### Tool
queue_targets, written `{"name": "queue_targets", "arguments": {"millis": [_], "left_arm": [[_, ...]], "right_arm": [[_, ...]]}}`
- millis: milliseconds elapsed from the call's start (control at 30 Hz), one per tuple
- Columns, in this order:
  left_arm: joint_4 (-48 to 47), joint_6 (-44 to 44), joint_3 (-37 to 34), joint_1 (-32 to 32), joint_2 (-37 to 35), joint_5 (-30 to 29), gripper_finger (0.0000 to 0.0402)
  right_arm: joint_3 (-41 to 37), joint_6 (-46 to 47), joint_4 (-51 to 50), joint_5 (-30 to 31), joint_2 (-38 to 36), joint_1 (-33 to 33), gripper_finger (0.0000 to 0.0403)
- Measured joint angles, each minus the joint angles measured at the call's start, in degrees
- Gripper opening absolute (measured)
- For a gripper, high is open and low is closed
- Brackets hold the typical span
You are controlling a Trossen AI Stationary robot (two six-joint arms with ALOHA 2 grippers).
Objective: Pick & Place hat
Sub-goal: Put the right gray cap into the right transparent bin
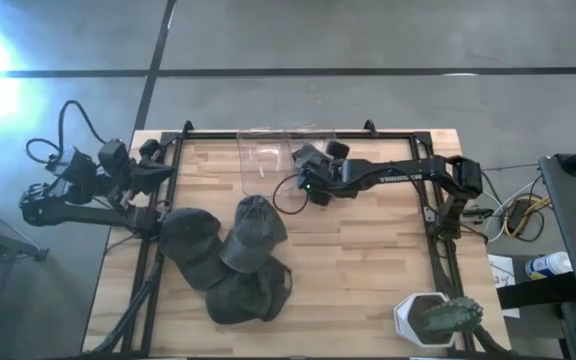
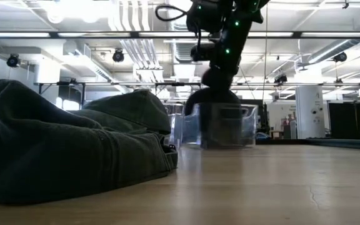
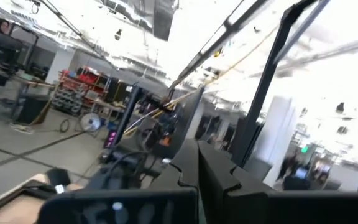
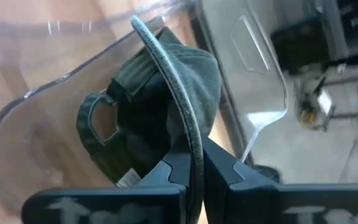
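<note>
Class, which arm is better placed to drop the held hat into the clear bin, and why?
The right. Its claw is shut on a hat at the clear bin; the left claw waits off the table's edge.

the right arm [image 1: 400, 176] carries pale lettering along its forearm in the high view (it reads TROSSEN), and the hat [image 4: 166, 106] has a small white tag [image 4: 128, 178] inside whose print is illegible.

Dark green hat [image 4: 166, 106], clear bin [image 4: 253, 68]
</note>
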Motion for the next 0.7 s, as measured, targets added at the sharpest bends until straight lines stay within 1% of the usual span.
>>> {"name": "queue_targets", "arguments": {"millis": [67, 167, 267, 367, 500, 633, 700], "left_arm": [[0.71, -0.96, 0.00, 0.02, 0.00, -0.02, 0.0000], [2.33, -0.52, 0.00, 0.00, 0.02, -0.65, 0.0000], [2.72, -1.31, 0.00, 0.01, 0.25, -1.34, 0.0000], [2.43, -3.50, 0.00, 0.00, 1.47, -1.53, 0.0000], [2.33, -4.51, 0.00, 0.00, 4.73, -2.17, 0.0000], [-0.26, -4.46, 0.00, 0.02, 9.15, -7.07, 0.0000], [-0.67, -4.63, 0.00, 0.02, 11.41, -8.28, 0.0000]], "right_arm": [[0.00, -3.02, -0.23, -3.04, 0.02, -0.20, 0.0013], [0.00, -3.70, -0.28, -6.18, -0.03, -0.47, 0.0021], [0.00, -3.14, -0.58, -9.16, -0.14, -0.42, 0.0045], [0.02, -3.36, -1.24, -13.06, -0.45, -0.45, 0.0079], [-0.15, -3.14, -2.26, -14.35, -1.66, 0.26, 0.0127], [-0.20, -2.98, -2.24, -14.37, -5.10, 1.06, 0.0169], [-0.20, -2.43, -2.70, -14.30, -6.63, 1.13, 0.0185]]}}
